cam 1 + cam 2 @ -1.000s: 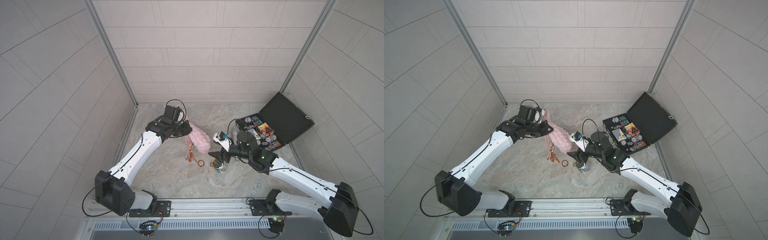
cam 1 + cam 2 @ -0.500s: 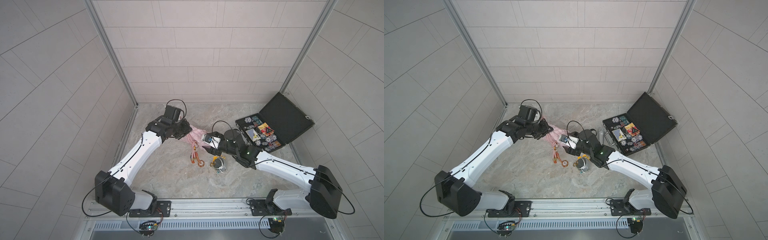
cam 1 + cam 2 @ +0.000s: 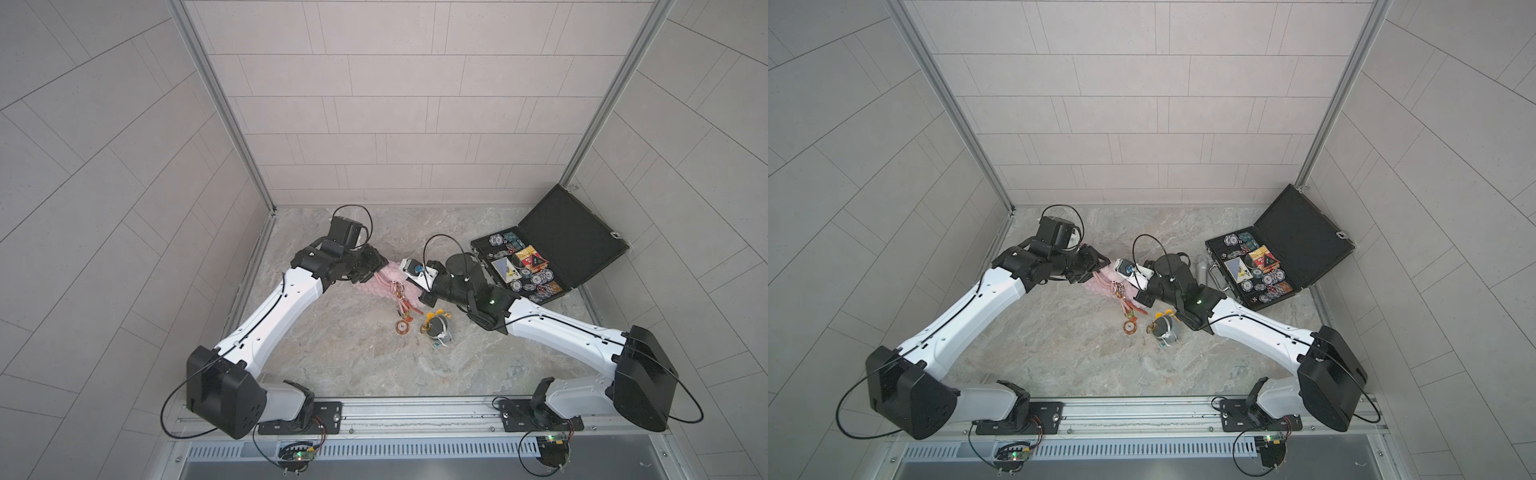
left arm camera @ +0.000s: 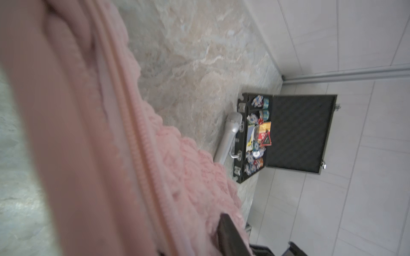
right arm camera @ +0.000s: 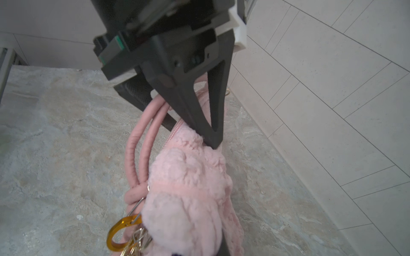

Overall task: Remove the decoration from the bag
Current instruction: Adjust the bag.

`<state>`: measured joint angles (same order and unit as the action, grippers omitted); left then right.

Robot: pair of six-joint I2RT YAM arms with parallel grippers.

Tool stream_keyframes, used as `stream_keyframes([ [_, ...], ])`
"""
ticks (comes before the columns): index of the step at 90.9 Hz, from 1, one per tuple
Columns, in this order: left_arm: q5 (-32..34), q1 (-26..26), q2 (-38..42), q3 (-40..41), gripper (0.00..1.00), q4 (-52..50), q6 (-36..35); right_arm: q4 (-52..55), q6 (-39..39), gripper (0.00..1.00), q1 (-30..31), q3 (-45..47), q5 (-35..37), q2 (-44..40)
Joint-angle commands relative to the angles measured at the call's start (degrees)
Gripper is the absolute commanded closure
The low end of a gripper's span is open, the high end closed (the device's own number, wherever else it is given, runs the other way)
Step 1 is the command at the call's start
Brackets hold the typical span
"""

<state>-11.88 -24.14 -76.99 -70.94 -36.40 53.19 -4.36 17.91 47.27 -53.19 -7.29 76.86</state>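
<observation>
The pink puffy bag hangs between my two grippers just above the table. My left gripper is open, with the cord straps and the zip edge lying between its spread fingers. One of its fingers shows against the bag. My right gripper is shut on the plush end of the bag. The decoration hangs from the straps: an orange carabiner with charms.
A grey and yellow charm lies loose on the table near the right arm. An open black case with chips and cards stands at the back right. A silver microphone lies against its front. Tiled walls enclose the table.
My right arm left the grey charm, moved to the bag and shut on its plush end. The left gripper, earlier shut on the bag, has opened.
</observation>
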Motion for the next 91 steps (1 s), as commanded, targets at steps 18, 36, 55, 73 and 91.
stream_keyframes([
  [18, -1.35, 0.49, 6.83, 4.57, 0.52, 0.27, -0.31, -6.88, -16.93, 1.0, -2.03, 0.84, 0.51, -5.55],
  [36, -0.42, 0.49, 10.8, 9.11, 0.52, 2.31, 3.59, -8.02, -24.45, 1.0, -3.27, 0.76, 0.48, -6.87],
  [55, 0.04, 0.5, 13.24, 10.46, 0.47, 5.63, 6.67, -7.04, -27.07, 1.0, -3.32, 0.12, 0.97, -6.21],
  [73, 2.07, 0.5, 17.37, 12.8, 0.43, 8.73, 9.08, -6.07, -27.97, 1.0, -3.33, -0.36, 1.14, -5.93],
  [91, 2.15, 0.51, 20.02, 14.77, 0.44, 10.23, 11.13, -5.82, -29.55, 1.0, -3.33, -0.77, 1.03, -5.42],
])
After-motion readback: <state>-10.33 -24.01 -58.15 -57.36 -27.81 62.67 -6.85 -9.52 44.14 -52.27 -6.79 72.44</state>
